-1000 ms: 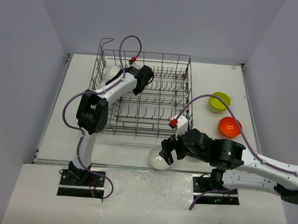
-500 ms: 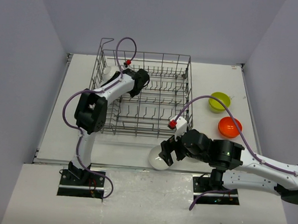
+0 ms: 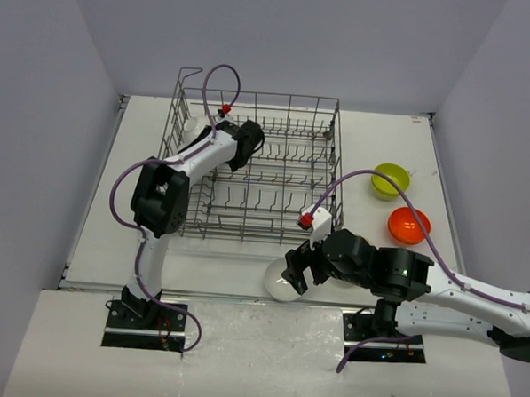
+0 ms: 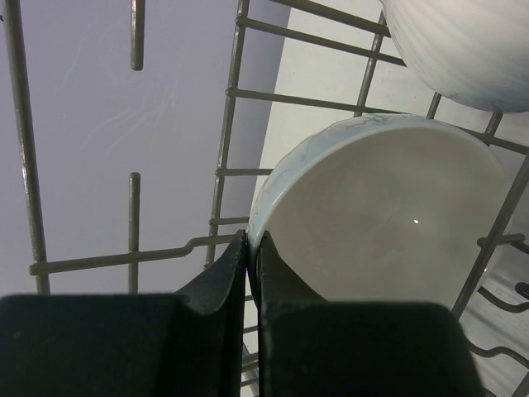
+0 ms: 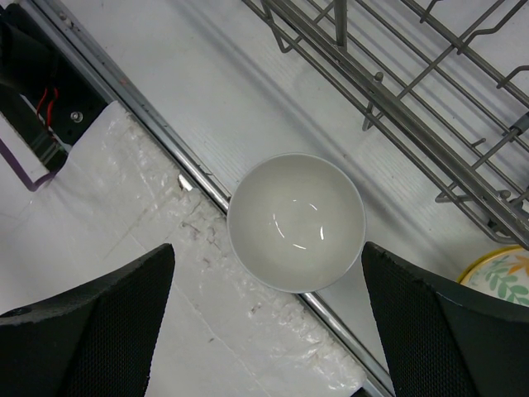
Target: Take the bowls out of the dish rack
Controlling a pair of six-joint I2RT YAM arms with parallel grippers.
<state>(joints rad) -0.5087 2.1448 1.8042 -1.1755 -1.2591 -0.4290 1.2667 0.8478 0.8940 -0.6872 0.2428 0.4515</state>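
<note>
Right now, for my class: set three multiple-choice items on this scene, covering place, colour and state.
1. From the dish rack, the loose white bowl lies: A inside; B on the table, near side; C far side.
2. The two bowls right of the rack are: A yellow-green and orange; B blue and red; C both black.
3. The left gripper is: A wide open; B shut on the rim of the racked white bowl; C holding a spoon.
Answers: 1 B, at the table's near edge; 2 A, yellow-green bowl and orange bowl seen from above; 3 B, fingers pinch the rim.
</note>
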